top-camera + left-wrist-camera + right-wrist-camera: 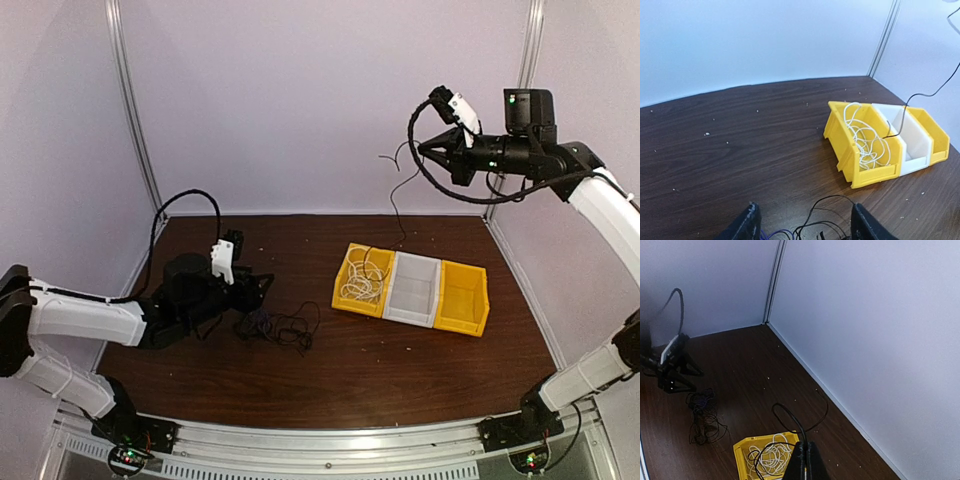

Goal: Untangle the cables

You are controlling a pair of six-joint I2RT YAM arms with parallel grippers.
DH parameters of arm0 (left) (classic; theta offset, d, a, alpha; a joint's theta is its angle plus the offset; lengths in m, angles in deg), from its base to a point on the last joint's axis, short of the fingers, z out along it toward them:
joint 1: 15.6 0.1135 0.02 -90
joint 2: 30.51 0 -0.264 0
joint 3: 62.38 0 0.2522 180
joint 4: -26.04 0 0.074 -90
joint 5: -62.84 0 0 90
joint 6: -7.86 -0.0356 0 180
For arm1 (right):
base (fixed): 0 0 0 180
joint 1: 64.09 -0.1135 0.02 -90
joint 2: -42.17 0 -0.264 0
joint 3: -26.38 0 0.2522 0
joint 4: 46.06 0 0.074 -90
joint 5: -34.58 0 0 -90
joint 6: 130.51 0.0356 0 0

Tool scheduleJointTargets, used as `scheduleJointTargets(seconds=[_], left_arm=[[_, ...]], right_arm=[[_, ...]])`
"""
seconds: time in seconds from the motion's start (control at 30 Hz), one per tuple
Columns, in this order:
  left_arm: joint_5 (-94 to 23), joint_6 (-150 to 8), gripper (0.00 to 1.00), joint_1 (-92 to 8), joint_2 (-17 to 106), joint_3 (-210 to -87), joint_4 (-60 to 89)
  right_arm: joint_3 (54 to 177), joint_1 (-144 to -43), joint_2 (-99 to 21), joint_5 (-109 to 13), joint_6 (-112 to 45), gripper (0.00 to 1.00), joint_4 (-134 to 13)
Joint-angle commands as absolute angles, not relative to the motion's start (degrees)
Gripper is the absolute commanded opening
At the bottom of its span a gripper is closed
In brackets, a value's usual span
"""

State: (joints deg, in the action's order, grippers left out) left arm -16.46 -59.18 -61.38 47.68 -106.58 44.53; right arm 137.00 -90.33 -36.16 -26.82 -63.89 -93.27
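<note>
Our right gripper, raised high, is clenched on a thin black cord dangling toward the bins — we should lower gently. Our left gripper stands released over the dark tangle.

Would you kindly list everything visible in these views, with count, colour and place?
Plastic storage bins: three joined in a row, yellow, white, yellow; right of table centre.
Thin white cord: one, white, coiled inside the left yellow bin.
Thin black cord: one, black, hanging from the right gripper down toward the bins.
Tangled dark cord clump: one pile, black, on the table just in front of the left gripper.
Wooden table: one, dark brown.
Enclosure walls: pale, with metal corner posts.
Left gripper: black, low over the table, jaws apart, holding nothing.
Right gripper: black, raised high, shut on the thin black cord.
</note>
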Motion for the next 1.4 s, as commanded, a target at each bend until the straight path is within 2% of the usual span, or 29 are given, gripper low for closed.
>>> scheduleJointTargets(seconds=[0.0,0.2,0.53,1.1,1.37], left_arm=[[-16.24,-60.4,0.63,-61.65,40.06,-108.0,37.77],[-12.28,-60.75,0.64,-61.65,33.37,-107.77,31.96],[-9.43,-61.04,0.65,-61.65,30.52,-106.37,30.48],[-8.15,-61.49,0.66,-61.65,29.39,-105.06,29.93],[-7.8,-61.35,0.66,-61.64,29.03,-104.54,29.79]], right_arm=[[131.47,-86.99,-33.27,-25.06,-61.58,0.0,-86.63],[126.75,-83.06,-33.32,-21.38,-58.83,0.0,-83.26],[130.2,-80.22,-33.81,-20.19,-58.06,0.0,-84.03],[115.14,-75.92,-31.54,-20.68,-58.26,0.0,-79.29],[111.03,-75.87,-37.62,-18.5,-64.78,0.0,-85.08]])
